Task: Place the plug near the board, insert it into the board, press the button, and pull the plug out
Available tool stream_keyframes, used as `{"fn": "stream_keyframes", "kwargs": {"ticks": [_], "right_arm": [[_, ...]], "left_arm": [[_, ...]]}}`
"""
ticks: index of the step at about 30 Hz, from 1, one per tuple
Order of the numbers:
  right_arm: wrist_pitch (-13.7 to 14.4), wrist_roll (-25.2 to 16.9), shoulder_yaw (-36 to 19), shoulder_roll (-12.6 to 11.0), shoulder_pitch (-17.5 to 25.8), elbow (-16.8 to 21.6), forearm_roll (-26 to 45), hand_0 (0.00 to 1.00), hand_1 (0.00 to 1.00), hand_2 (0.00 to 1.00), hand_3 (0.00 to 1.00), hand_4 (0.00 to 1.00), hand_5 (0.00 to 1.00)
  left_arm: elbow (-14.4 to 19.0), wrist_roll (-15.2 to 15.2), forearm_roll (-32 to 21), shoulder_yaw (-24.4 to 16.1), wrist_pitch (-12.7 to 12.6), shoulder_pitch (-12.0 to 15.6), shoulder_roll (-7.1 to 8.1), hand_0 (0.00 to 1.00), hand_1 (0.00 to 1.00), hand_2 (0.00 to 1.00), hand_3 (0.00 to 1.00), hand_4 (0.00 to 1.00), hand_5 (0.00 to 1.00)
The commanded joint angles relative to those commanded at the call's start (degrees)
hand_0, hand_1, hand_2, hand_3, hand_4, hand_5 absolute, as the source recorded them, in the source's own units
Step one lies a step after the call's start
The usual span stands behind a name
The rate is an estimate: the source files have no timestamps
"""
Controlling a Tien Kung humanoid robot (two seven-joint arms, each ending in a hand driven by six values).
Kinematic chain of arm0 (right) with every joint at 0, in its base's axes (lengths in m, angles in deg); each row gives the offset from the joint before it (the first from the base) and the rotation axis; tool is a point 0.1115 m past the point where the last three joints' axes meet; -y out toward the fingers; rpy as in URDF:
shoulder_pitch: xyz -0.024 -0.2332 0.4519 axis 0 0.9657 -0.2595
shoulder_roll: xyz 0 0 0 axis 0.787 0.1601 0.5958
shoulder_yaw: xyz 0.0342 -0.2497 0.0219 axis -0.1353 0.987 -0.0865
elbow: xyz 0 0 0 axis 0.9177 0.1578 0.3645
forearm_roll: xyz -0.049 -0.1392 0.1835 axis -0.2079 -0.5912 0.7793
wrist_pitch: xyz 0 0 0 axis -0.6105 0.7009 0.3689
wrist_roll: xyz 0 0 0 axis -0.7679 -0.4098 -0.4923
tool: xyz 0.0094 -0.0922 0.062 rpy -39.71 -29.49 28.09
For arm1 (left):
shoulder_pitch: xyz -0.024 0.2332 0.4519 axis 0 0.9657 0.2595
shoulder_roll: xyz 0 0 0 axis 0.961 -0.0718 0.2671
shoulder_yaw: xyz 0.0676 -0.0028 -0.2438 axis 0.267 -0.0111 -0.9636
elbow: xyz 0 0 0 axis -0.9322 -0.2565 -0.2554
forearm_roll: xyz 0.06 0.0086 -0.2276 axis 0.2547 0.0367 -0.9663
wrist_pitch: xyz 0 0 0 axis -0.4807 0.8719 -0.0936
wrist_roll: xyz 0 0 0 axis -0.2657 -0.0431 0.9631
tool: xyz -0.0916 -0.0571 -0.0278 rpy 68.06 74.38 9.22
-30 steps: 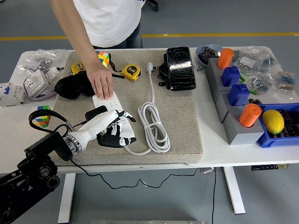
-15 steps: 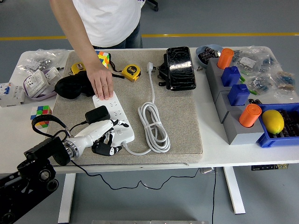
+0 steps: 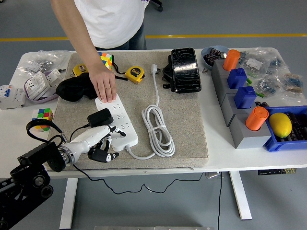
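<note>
The black plug [image 3: 100,117] sits on the near half of the white power board [image 3: 116,121], apparently seated in a socket, though the seating depth cannot be confirmed from this view. The left hand [image 3: 99,142] is just beside the board's near corner, index finger stretched out onto the board's top and gripping nothing — it is off the plug. The right hand is not in view. A person's hand [image 3: 105,84] lies flat on the board's far end, pinning it to the grey mat [image 3: 187,120].

Risks noted:
- If the plug is only partly home, pressing the button would test nothing.
- A pull-out depends on the person's hold; should that hand lift, the board would likely ride up with the plug.
- The plug's thin black lead [image 3: 76,132] runs close by the left wrist — snagging could drag the plug sideways.
- The board's coiled white cable [image 3: 158,129] lies just beside the board; a wide sweep could catch it.
</note>
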Motion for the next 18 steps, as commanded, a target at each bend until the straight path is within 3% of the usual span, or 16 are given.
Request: {"fn": "stream_keyframes", "kwargs": {"ticks": [18], "right_arm": [[0.0, 0.0, -0.1, 0.0, 0.3, 0.1, -0.1, 0.567, 0.661, 0.667, 0.547, 0.923, 0.472]], "left_arm": [[-1.6, 0.7, 0.6, -0.9, 0.6, -0.1, -1.02, 0.051, 0.07, 0.16, 0.747, 0.735, 0.002]]}}
